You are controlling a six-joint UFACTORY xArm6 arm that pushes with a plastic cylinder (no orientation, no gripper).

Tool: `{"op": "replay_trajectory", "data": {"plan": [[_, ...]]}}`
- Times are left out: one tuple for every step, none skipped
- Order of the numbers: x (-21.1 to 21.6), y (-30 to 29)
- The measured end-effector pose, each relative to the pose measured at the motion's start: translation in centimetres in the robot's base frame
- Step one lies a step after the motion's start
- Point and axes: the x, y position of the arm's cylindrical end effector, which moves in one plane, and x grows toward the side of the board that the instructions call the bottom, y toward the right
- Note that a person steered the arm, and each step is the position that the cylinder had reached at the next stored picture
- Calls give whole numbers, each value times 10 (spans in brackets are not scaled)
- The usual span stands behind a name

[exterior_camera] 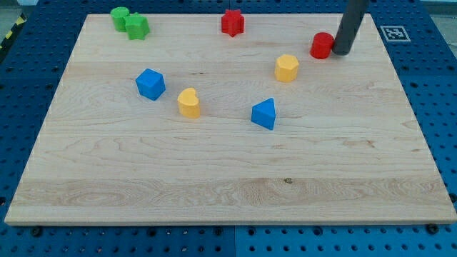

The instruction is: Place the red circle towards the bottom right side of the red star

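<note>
The red circle (pixel 321 45) stands near the view's top right of the wooden board (pixel 228 185). The red star (pixel 231 22) sits at the top edge, well to the circle's left. My tip (pixel 341 53) rests on the board just to the right of the red circle, touching or nearly touching its right side. The dark rod rises from it out of the view's top.
A yellow hexagon (pixel 286 68) lies below-left of the red circle. A blue triangle (pixel 263 113), a yellow heart (pixel 189 103) and a blue cube (pixel 150 83) lie mid-board. Two green blocks (pixel 129 21) sit at the top left. A marker tag (pixel 393 33) lies beyond the top right corner.
</note>
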Motion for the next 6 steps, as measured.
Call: {"op": "replay_trajectory", "data": {"plan": [[-1,-13],[-2,-29],[-3,-45],[-3,-57],[-3,-72],[-3,-91]]}}
